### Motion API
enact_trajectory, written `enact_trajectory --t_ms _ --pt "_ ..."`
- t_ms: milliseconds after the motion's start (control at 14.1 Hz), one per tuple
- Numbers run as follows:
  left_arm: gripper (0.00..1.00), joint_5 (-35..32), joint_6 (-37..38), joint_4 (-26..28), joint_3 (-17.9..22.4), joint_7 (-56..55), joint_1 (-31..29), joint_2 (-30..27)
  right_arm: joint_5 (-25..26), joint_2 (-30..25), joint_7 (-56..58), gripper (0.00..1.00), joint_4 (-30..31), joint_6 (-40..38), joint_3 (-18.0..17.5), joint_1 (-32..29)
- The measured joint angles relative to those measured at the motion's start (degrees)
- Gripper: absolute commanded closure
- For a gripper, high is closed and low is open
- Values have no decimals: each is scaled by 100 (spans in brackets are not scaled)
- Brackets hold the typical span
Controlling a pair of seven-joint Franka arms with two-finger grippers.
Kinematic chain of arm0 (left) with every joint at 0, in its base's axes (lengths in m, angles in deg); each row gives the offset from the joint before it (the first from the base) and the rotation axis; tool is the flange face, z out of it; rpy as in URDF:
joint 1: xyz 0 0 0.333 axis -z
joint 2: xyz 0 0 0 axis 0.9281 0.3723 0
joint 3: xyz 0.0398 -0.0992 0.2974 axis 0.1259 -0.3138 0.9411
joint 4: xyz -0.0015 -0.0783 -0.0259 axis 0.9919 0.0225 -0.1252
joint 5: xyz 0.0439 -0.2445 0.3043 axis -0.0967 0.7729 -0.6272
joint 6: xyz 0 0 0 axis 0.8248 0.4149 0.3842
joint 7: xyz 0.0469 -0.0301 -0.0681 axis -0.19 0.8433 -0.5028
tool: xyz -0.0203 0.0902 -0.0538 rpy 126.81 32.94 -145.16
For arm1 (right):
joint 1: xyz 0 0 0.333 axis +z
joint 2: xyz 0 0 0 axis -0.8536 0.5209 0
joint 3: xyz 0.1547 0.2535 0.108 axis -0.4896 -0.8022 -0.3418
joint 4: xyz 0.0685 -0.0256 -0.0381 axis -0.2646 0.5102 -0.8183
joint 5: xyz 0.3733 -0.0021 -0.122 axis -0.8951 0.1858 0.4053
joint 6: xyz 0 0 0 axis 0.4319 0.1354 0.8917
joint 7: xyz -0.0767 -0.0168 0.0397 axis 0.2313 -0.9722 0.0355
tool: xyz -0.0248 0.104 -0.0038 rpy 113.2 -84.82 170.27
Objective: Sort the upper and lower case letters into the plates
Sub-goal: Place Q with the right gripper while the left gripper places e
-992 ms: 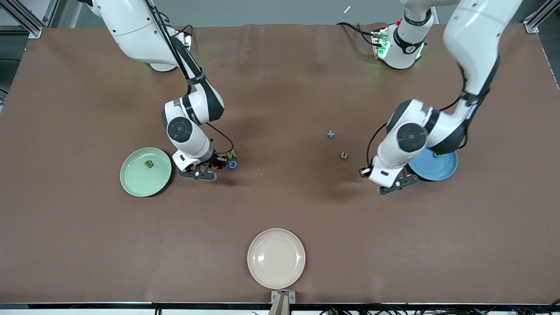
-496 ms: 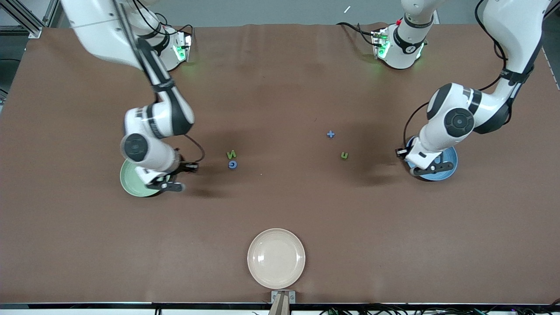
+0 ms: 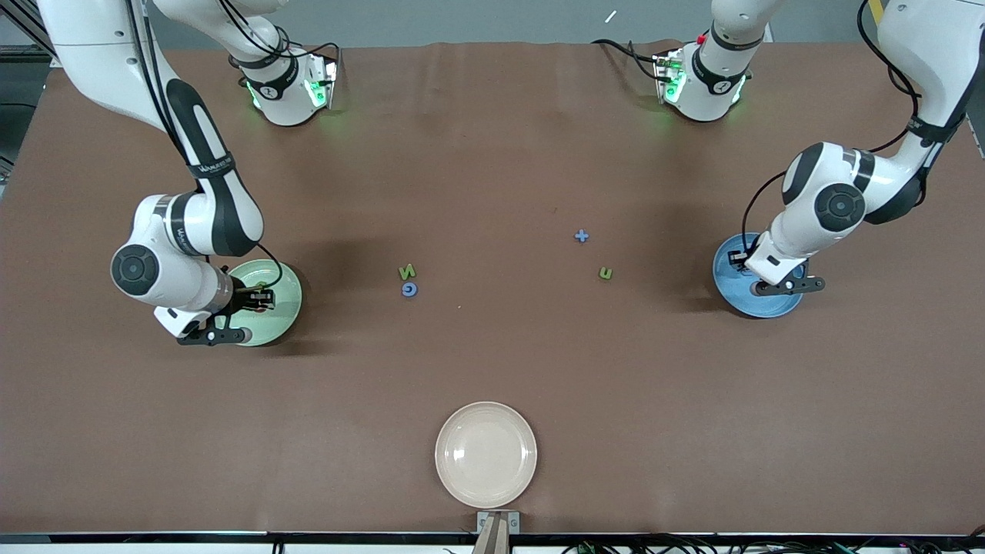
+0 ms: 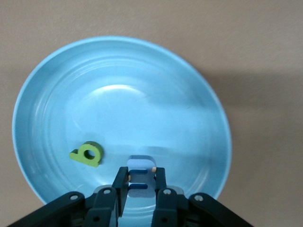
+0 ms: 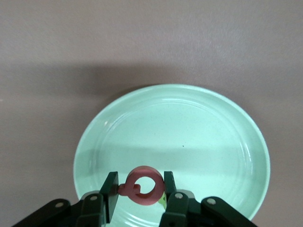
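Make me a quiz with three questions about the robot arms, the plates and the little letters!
1. Where is the right claw?
A. over the mint green plate
B. over the cream plate
C. over the blue cross

2. How many letter pieces lie on the bare table?
A. one
B. four
C. seven

3. What is the left claw doing?
A. hanging open
B. gripping a blue letter
C. gripping a spoon

Answers:
1. A: the right wrist view shows it above that plate, gripping a pink letter.
2. B: a green letter, a blue one, the cross and another green one.
3. B: it is pinched between the fingers above the blue plate.
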Motion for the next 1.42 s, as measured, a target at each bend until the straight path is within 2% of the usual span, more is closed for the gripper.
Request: enact_trajectory --t_ms 283,425,709,779,850,921,992,1063,1134,1204,1417 --pt "84 -1 -51 61 -3 36 -134 177 2 61 -1 97 214 220 -33 1" --pt "84 -2 -122 81 -6 36 -137 266 2 93 -4 90 234 223 -47 4" --pt "80 -2 -196 104 -15 36 -137 328 1 177 -13 89 276 206 -76 14" --pt "77 -2 -225 107 -15 36 -137 341 1 185 -14 73 279 206 -81 14" --pt "68 -2 -236 110 -15 36 -138 354 1 187 -15 24 279 205 -86 15" --pt "52 -2 -240 111 -15 36 -138 362 1 186 -16 0 279 200 -93 16" --pt "22 -2 -244 111 -15 36 -139 364 0 187 -19 0 278 194 -97 19" --pt "5 -2 -250 107 -17 36 -142 364 -1 186 -19 0 269 185 -100 20" --pt "1 -4 -251 89 -28 36 -148 361 -2 184 -20 0 239 138 -102 20" --pt "1 -10 -242 50 -76 37 -162 352 -6 175 -22 0 171 16 -104 20" --pt "0 -11 263 -261 -584 18 -214 284 -276 111 -146 0 -228 -636 -137 87"
